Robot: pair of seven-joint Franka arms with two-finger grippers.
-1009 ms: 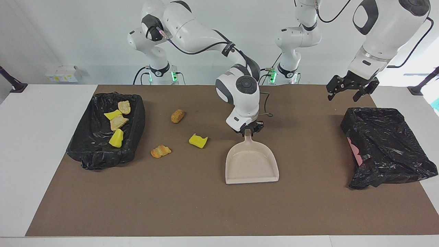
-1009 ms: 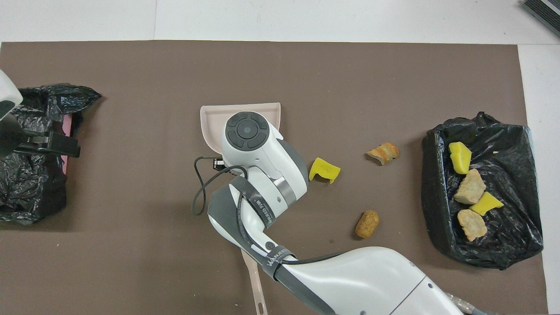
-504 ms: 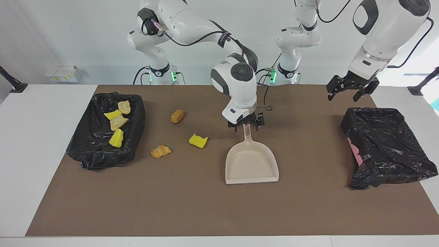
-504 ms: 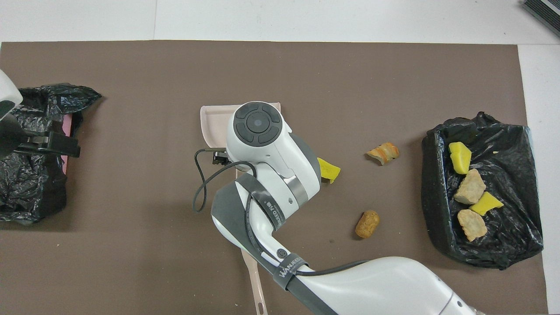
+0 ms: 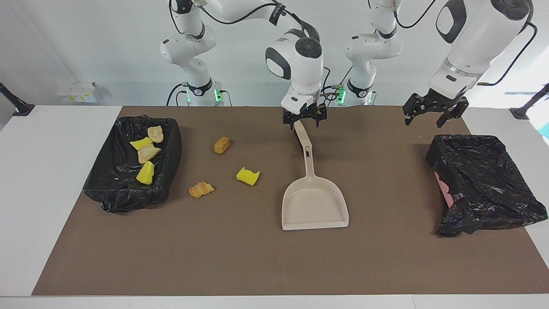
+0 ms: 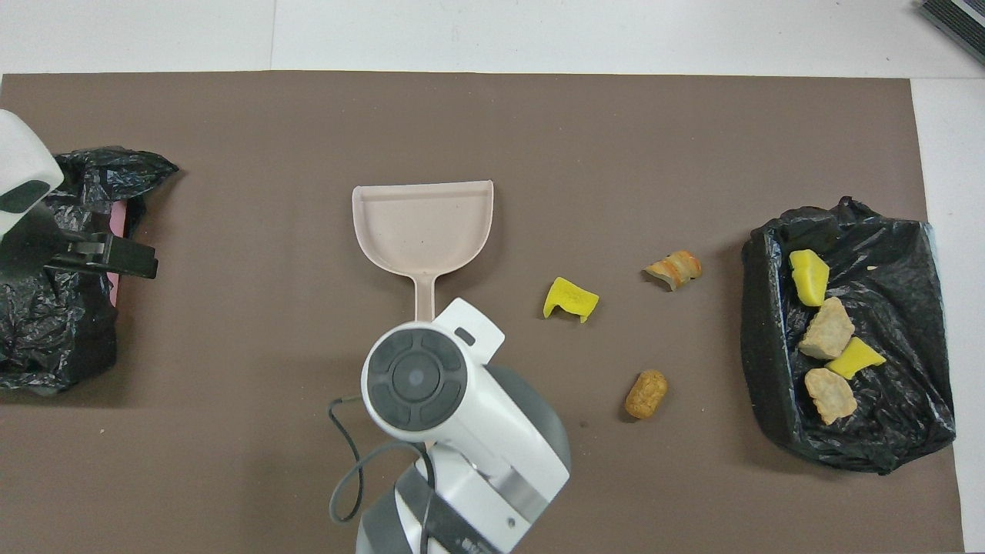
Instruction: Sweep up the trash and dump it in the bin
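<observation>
With its fingers now spread and gripping nothing, the right gripper (image 5: 304,120) has let go of the beige plastic dustpan (image 5: 314,206) and risen clear, hovering over the tip of the long handle, where a second ago it was clamped low near the pan's neck. The dustpan lies flat and empty mid-table on the brown mat (image 5: 257,257). Four of the small yellow and beige trash lumps (image 5: 146,150) sit in the black-bagged bin (image 5: 167,171) at the right arm's end of the table; three more, a bright yellow piece (image 5: 248,176), a striped orange piece (image 5: 200,189) and an orange-brown nugget (image 5: 221,145), remain loose between bin and dustpan. The left gripper (image 5: 432,110) waits open above a second crumpled black bag (image 5: 484,180). Judged from this, the job is roughly half done, and another sweep is needed.
</observation>
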